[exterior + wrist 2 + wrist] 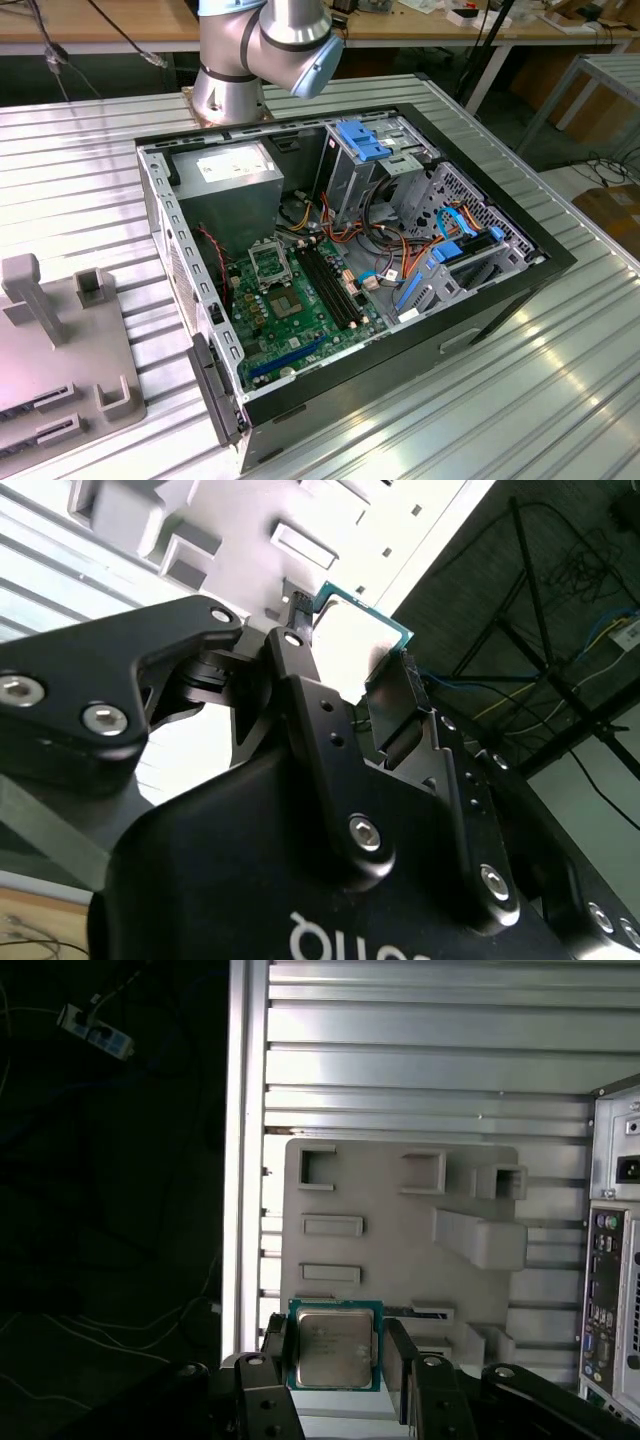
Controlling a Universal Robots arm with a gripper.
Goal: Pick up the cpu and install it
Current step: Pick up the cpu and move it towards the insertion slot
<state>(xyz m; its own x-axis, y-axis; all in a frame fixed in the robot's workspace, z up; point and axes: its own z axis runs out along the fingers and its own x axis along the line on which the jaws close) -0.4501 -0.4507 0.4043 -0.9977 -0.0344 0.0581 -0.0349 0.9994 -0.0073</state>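
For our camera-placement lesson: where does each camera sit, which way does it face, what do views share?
Exterior view: off the arm, looking down on the open computer case and grey tray; an arm joint shows.
First wrist view: on the wrist, facing the tray past the gripper holding the cpu.
Second wrist view: also wrist-mounted, close behind the gripper.
Both wrist views share gripper, cpu, tray.
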